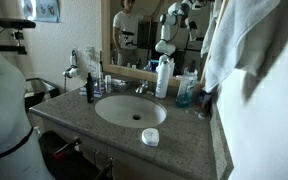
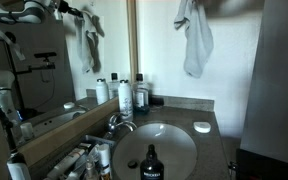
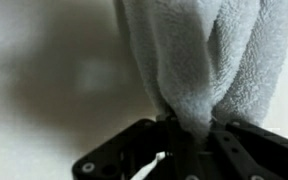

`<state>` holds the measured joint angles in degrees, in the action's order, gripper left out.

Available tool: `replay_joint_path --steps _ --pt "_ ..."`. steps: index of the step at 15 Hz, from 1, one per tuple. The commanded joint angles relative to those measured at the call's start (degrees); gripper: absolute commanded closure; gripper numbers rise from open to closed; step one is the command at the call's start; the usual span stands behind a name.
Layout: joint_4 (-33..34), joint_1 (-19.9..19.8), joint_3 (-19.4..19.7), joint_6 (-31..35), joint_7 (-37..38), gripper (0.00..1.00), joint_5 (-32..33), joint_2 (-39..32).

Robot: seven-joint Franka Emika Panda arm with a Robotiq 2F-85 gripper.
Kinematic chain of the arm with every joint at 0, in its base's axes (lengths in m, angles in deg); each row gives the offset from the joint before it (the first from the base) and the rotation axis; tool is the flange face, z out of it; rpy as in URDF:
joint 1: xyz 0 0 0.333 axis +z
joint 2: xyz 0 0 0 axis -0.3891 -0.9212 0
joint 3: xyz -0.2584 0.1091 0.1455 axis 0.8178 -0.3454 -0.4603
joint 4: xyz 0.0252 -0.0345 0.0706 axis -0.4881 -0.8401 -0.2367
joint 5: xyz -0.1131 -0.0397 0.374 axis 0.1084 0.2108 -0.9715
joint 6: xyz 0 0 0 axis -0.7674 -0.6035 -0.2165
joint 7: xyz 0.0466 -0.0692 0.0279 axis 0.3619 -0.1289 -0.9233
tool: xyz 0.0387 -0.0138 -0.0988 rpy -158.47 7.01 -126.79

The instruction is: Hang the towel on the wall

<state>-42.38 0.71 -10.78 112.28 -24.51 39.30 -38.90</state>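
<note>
The pale grey terry towel hangs in folds against the off-white wall. In the wrist view my gripper is shut on the towel, pinching a fold between its black fingers. In both exterior views the towel hangs high on the wall beside the wood-framed mirror, above the counter's end. I cannot make out the gripper in the exterior views; it is at or beyond the top edge, above the towel.
Below are a speckled counter with a round sink basin, a faucet, a white soap dish, and several bottles along the mirror.
</note>
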Motion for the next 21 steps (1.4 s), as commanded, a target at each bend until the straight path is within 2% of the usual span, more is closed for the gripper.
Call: replay_joint_path --steps 1,6,9,14,16,18,21 --pt "9.2 0.0 -0.7 0.4 8.0 0.93 8.7 -3.6" --pt "19.4 2.6 1.0 1.5 19.4 0.93 21.5 -7.9" --pt "24.4 4.6 3.1 1.9 21.8 0.93 24.9 -11.6" --pt "30.6 5.7 8.8 6.2 20.4 0.93 22.3 -19.2" --pt "31.8 4.3 9.8 8.5 20.0 0.93 20.7 -22.3" --pt "33.2 4.2 11.1 10.4 19.0 0.93 18.4 -24.9" --pt "33.5 4.5 11.0 10.5 16.4 0.93 14.8 -26.0"
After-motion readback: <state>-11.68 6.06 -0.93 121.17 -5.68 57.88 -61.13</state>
